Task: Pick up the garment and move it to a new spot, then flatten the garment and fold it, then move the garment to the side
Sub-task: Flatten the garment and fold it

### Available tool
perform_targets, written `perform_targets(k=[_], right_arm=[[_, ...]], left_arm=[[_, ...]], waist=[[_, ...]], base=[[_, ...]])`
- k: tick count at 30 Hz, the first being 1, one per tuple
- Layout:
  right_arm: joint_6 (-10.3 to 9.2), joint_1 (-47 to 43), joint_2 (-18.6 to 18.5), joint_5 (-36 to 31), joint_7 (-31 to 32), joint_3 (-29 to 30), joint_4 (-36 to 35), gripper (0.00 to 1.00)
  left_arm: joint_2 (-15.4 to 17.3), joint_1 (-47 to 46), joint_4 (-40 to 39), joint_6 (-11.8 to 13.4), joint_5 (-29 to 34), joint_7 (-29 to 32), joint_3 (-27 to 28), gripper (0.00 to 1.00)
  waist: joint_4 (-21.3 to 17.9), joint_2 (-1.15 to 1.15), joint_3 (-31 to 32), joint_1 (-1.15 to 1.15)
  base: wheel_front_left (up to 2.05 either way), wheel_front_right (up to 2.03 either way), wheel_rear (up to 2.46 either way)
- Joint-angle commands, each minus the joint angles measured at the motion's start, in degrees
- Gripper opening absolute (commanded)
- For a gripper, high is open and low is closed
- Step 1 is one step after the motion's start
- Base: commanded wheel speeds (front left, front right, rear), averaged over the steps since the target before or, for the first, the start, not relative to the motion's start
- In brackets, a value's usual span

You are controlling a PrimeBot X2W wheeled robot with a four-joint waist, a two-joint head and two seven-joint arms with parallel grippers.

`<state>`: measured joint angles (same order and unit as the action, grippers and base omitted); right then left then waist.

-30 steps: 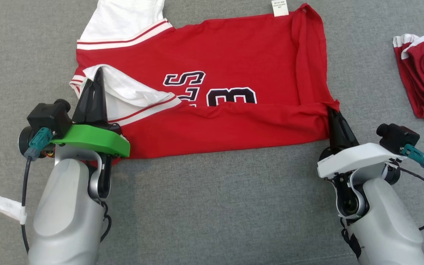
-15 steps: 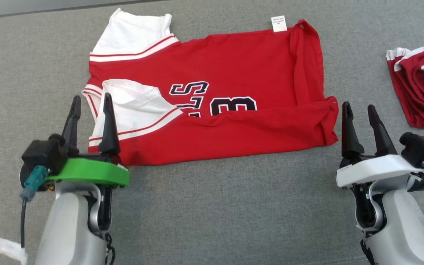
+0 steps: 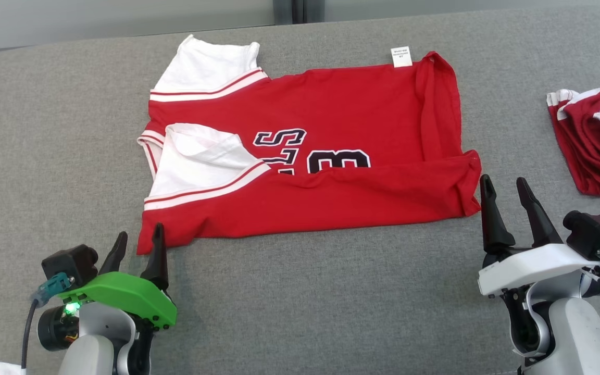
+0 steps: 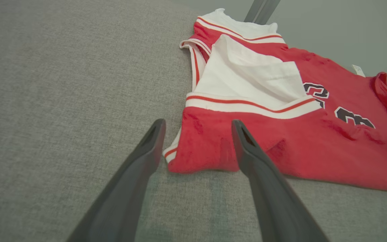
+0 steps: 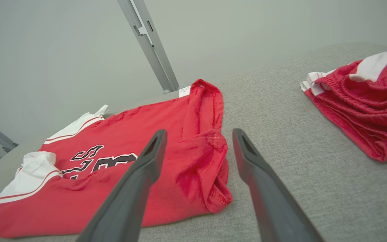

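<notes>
- Risk: the near long edge of the red jersey (image 3: 331,172) is folded up over its body, and the fold looks loose and rumpled at the right corner. A grasp that takes only the top layer could drag the flap open again.
- Risk: the white sleeve (image 3: 201,156) lies turned in over the print at the jersey's left end. Folding over it unevenly would likely give a lumpy, skewed packet.
- Risk: a crumpled red-and-white garment (image 3: 597,140) lies well to the jersey's right. A sideways move that way could run the two together.
- Risk: the grey fabric-covered desk (image 3: 300,291) probably grips cloth, so sliding the jersey rather than lifting it could bunch it.
- Left jaws: spread wide and holding nothing, at the jersey's near-left corner. Cannot tell whether a tip touches the cloth.
- Right jaws: spread wide and empty, just beside the jersey's near-right corner.
- Jersey: lies flat on the desk, sleeves to the left, white label (image 3: 400,56) at its far right edge.
</notes>
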<state>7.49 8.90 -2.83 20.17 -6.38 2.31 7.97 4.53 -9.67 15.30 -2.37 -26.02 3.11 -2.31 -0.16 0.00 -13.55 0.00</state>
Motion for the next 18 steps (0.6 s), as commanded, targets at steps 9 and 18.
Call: perform_targets(k=[9, 18], right_arm=[[0.0, 0.39, -0.14, 0.15, 1.12, -0.93, -0.69, 1.0], [0.0, 0.3, -0.13, -0.49, 4.53, -0.37, 2.92, 1.0]], left_arm=[[-0.39, -1.01, 2.86, 4.43, -3.76, 6.4, 1.62, 1.0], [-0.38, -1.28, 1.68, 3.45, -4.42, 5.15, 1.29, 0.0]], waist=[[-2.02, 0.0, -2.24, 0.0], [-2.14, 0.0, -2.29, 0.0]], base=[[0.0, 0.0, 0.0], [0.0, 0.0, 0.0]])
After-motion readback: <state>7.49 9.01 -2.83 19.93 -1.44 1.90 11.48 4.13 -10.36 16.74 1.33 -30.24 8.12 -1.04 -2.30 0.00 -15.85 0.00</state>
